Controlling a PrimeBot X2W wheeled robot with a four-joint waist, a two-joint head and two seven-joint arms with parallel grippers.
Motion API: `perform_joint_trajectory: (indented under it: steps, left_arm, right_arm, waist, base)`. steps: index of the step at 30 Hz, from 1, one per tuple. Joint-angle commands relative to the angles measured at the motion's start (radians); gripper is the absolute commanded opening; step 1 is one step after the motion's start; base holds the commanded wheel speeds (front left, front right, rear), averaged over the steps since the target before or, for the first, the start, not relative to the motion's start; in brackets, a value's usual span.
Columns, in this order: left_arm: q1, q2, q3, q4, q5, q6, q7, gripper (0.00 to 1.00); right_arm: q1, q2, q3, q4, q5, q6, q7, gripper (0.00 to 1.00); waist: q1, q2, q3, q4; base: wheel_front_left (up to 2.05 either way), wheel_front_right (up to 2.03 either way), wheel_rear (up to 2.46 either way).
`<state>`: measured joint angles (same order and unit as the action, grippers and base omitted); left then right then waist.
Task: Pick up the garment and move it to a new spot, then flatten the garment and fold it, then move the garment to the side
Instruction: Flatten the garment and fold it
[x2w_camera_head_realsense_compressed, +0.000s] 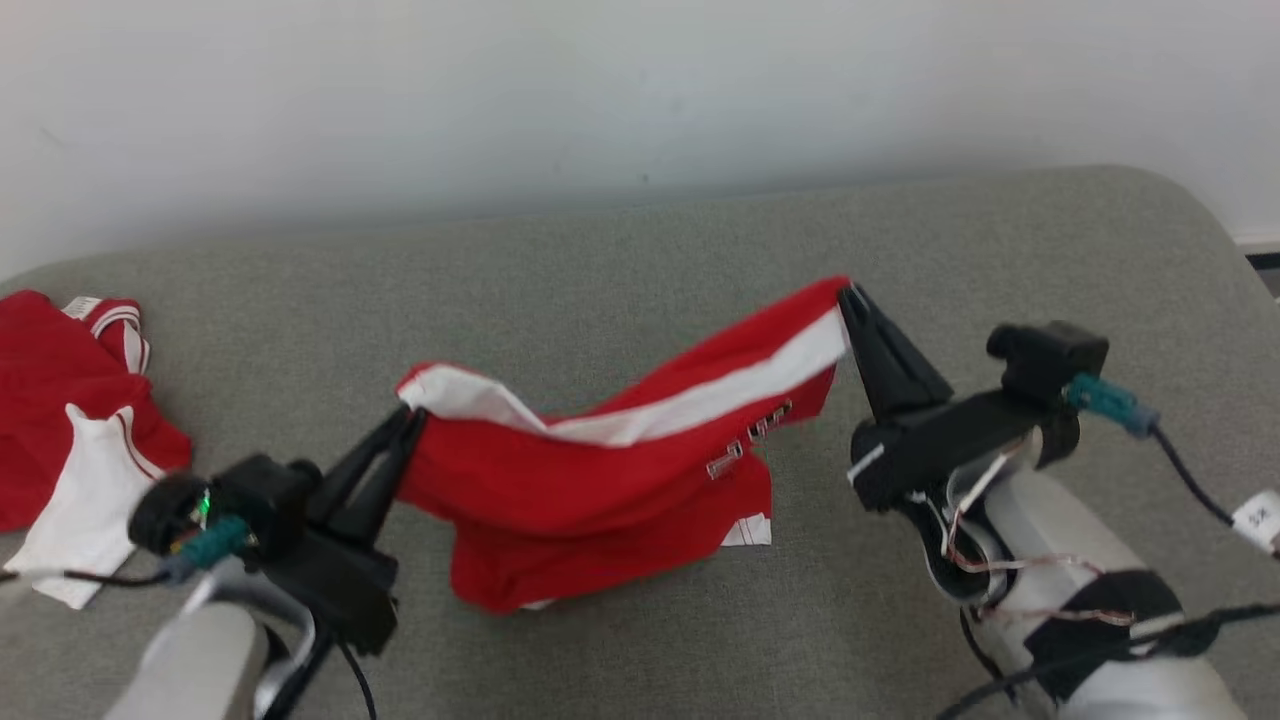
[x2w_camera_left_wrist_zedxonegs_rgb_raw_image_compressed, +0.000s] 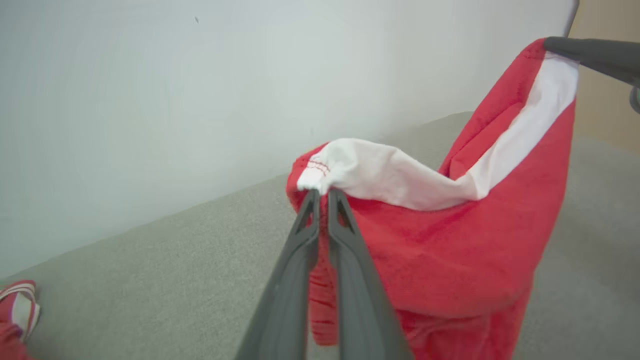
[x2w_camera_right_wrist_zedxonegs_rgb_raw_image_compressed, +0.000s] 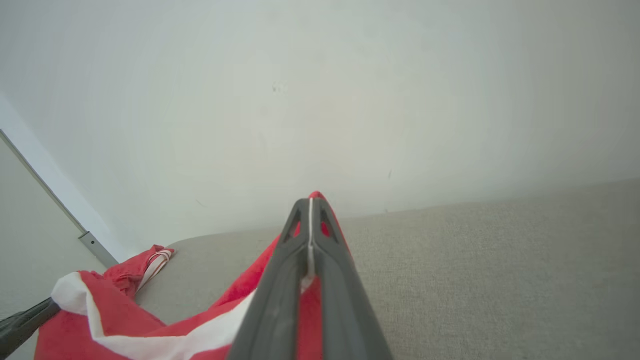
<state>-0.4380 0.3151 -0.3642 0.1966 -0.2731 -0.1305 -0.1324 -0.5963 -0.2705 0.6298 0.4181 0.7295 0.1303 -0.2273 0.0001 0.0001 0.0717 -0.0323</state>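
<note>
You have the left gripper (x2w_camera_head_realsense_compressed: 408, 418) pinched shut on the white-banded corner of the red garment (x2w_camera_head_realsense_compressed: 600, 480). The right gripper (x2w_camera_head_realsense_compressed: 848, 295) is clamped tight on the opposite corner. The garment hangs slack between the two pairs of fingers, its lower fold touching the grey cushion (x2w_camera_head_realsense_compressed: 640, 260) beneath them. A second red-and-white garment (x2w_camera_head_realsense_compressed: 60, 420) lies crumpled well outboard of your left fingers.

Red, white, grey
The red fabric garment (x2w_camera_head_realsense_compressed: 600, 480) carries a broad white stripe and pale lettering; the fabric-covered worktop (x2w_camera_head_realsense_compressed: 640, 250) is grey-green weave.
</note>
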Motion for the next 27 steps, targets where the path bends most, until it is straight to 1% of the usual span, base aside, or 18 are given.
perform_joint_trajectory:
  steps: [1,3,7,13,16,20,23,24,27]
  left_arm:
    - [-0.067,0.034,-0.012,0.005,-0.021,0.001,0.014,0.0]
    - [-0.152,0.066,-0.041,0.016,-0.04,0.001,0.032,0.0]
    - [-0.337,0.125,-0.078,0.052,-0.095,0.001,0.062,0.0]
    - [-0.597,0.177,-0.14,0.118,-0.165,0.001,0.08,0.0]
    - [-0.727,0.193,-0.174,0.162,-0.189,0.001,0.076,0.0]
    - [-0.88,0.192,-0.215,0.235,-0.218,0.001,0.054,0.0]
    - [-0.984,0.174,-0.227,0.304,-0.256,0.001,0.034,0.0]
    - [-0.984,0.174,-0.227,0.304,-0.256,0.001,0.034,0.0]
    - [-1.063,0.154,-0.24,0.373,-0.283,0.001,0.011,0.0]
  right_arm:
    - [-0.068,0.003,0.008,0.014,0.017,0.001,0.004,0.0]
    - [-0.146,0.019,0.019,0.042,0.058,0.001,0.011,0.0]
    - [-0.333,0.034,0.047,0.107,0.09,0.001,0.02,0.0]
    - [-0.604,0.066,0.079,0.223,0.138,0.001,0.023,0.0]
    - [-0.739,0.067,0.092,0.289,0.149,0.001,0.027,0.0]
    - [-0.891,0.083,0.092,0.371,0.167,0.001,0.013,0.0]
    - [-0.983,0.084,0.095,0.439,0.158,0.001,-0.001,0.0]
    - [-0.983,0.084,0.095,0.439,0.158,0.001,-0.001,0.0]
    - [-1.047,0.093,0.098,0.504,0.152,0.001,-0.014,0.0]
  waist:
    - [-0.0001,-0.0001,0.061,-0.03]
    - [-0.0001,-0.0001,0.093,-0.039]
    - [-0.0001,-0.0001,0.16,-0.054]
    - [-0.0001,-0.0001,0.258,-0.067]
    - [-0.0001,-0.0001,0.305,-0.065]
    - [-0.0001,-0.0001,0.341,-0.063]
    - [-0.0001,-0.0001,0.346,-0.064]
    - [-0.0001,-0.0001,0.346,-0.064]
    - [-0.0001,-0.0001,0.345,-0.066]
  base:
    - [0.0,0.0,0.0]
    - [0.0,0.0,0.0]
    - [0.0,0.0,0.0]
    - [0.0,0.0,0.0]
    - [0.0,0.0,0.0]
    - [0.0,0.0,0.0]
    - [0.0,0.0,0.0]
    - [0.0,0.0,0.0]
    - [0.0,0.0,0.0]
